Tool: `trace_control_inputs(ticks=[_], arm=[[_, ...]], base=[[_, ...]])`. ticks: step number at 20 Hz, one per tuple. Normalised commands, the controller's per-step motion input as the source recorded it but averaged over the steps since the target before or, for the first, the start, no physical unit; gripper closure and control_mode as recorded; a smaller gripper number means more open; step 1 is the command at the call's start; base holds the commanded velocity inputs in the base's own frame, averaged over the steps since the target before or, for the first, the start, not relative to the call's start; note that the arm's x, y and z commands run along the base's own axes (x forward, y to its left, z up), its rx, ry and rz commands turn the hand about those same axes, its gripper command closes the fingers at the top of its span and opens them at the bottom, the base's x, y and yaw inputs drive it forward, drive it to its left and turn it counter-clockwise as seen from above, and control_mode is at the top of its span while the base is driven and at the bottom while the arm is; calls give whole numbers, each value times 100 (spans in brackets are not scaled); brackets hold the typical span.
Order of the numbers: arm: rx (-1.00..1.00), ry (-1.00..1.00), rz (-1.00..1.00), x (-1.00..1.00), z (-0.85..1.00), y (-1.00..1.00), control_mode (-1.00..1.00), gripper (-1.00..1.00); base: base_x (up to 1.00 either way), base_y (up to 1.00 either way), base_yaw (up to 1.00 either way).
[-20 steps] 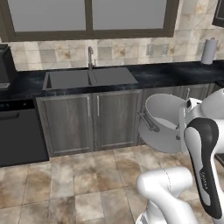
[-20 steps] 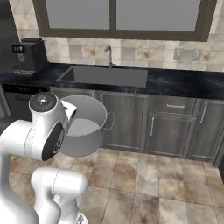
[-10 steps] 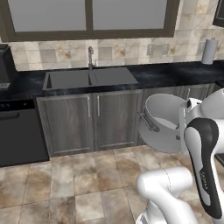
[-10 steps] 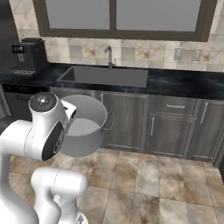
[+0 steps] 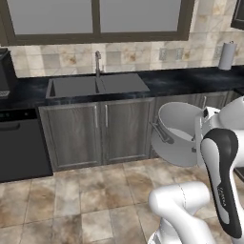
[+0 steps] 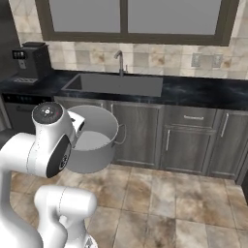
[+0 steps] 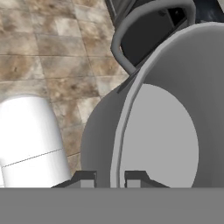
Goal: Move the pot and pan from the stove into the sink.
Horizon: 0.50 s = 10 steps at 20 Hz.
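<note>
Currently hand (image 7: pixel 110 177) clamped on the pot (image 7: pixel 162 144) rim, one finger inside, one outside; loop handle (image 7: pixel 144 30) beyond the fingers.

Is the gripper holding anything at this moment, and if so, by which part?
Yes: the gripper holds the pot by its rim wall, one fingertip outside and one inside, carrying it in the air in front of the cabinets.

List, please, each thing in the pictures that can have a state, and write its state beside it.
pot: held up in the air in front of the cabinets, tilted, nothing inside
gripper: shut on the pot, one finger on each side of its rim
sink: basin holds nothing, no water runs from the faucet
cabinet doors: closed
drawer: closed
</note>
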Motion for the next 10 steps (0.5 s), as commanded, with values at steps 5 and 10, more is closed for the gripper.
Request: trace_control_inputs(ticks=[5, 10], arm=[[0, 0, 0, 0, 0, 0, 100, 100], [0, 0, 0, 0, 0, 0, 100, 100]], base=[[46, 18, -7], [0, 0, 0]])
